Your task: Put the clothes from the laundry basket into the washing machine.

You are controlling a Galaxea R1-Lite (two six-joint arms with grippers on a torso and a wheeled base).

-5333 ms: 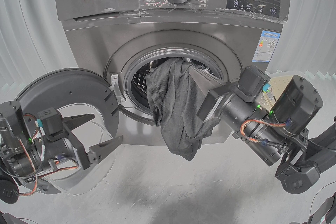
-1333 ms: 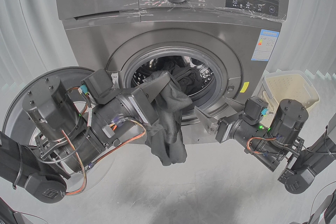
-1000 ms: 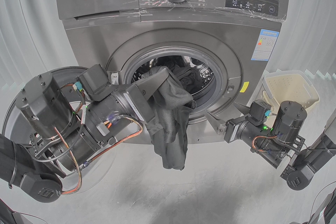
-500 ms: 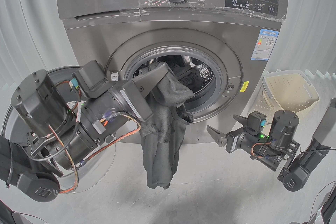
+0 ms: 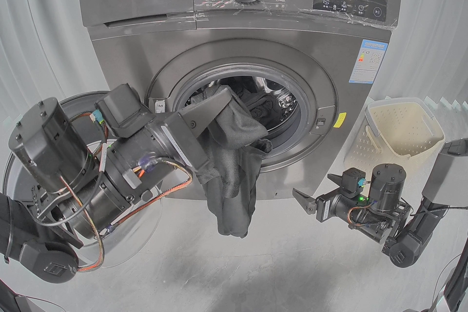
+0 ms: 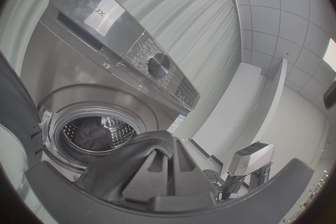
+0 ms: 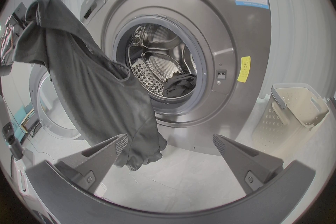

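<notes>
The left gripper (image 5: 223, 101) clamps a dark grey mesh garment (image 5: 234, 171) at the mouth of the grey front-loading washing machine (image 5: 141, 59), probably to feed its dangling tail inside. The right gripper (image 5: 317, 187) hangs wide open, empty, near the cream perforated laundry basket (image 5: 363, 152).

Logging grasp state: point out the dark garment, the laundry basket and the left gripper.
dark garment (image 5: 233, 181): head view, on its hanging lower folds.
laundry basket (image 5: 361, 149): head view, on its perforated side wall.
left gripper (image 6: 170, 151): left wrist view, between its shut fingertips.
</notes>
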